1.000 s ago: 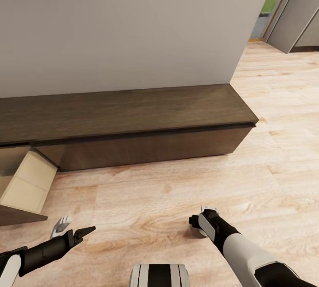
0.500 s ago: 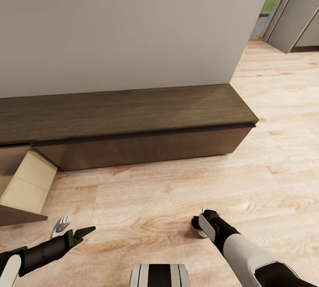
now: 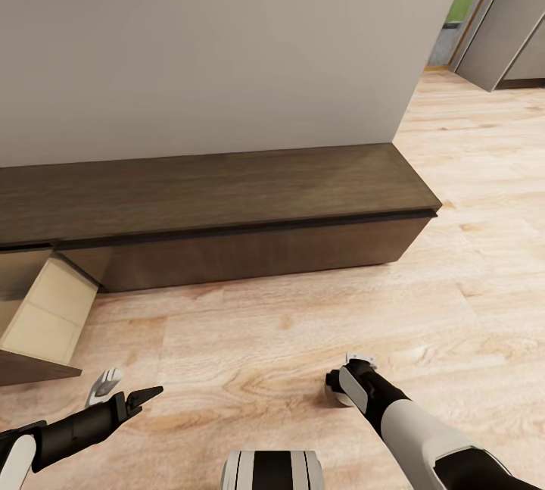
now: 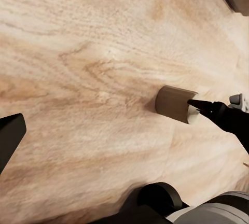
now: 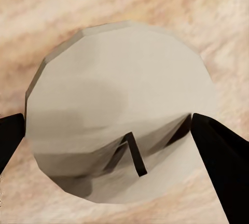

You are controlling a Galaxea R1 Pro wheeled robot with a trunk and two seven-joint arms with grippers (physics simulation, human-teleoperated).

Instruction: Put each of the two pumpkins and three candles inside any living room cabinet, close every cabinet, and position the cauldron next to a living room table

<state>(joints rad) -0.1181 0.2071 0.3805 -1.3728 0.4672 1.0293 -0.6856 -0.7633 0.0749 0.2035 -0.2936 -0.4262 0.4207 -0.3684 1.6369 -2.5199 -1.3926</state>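
A pale grey candle (image 5: 122, 120) with a short dark wick stands upright on the wood floor. My right gripper (image 3: 350, 384) hangs straight over it, open, with a black finger (image 5: 220, 156) on each side of the candle's top. The same candle (image 4: 174, 103) appears in the left wrist view with a right fingertip at its top end. My left gripper (image 3: 125, 390) is open and empty, low over the floor at the near left. The long dark-brown cabinet (image 3: 227, 195) runs along the wall, and its left drawer (image 3: 45, 316) is pulled out, pale beige inside. The pumpkins, cauldron and table are out of view.
A plain grey wall (image 3: 227, 43) rises behind the cabinet. Wood floor (image 3: 469, 195) stretches past the cabinet's right end toward a doorway and grey units (image 3: 507, 28) at the far right. My base (image 3: 272, 471) is at the bottom edge.
My right gripper has sunk a little over the candle. The left arm, cabinet and drawer have not moved.
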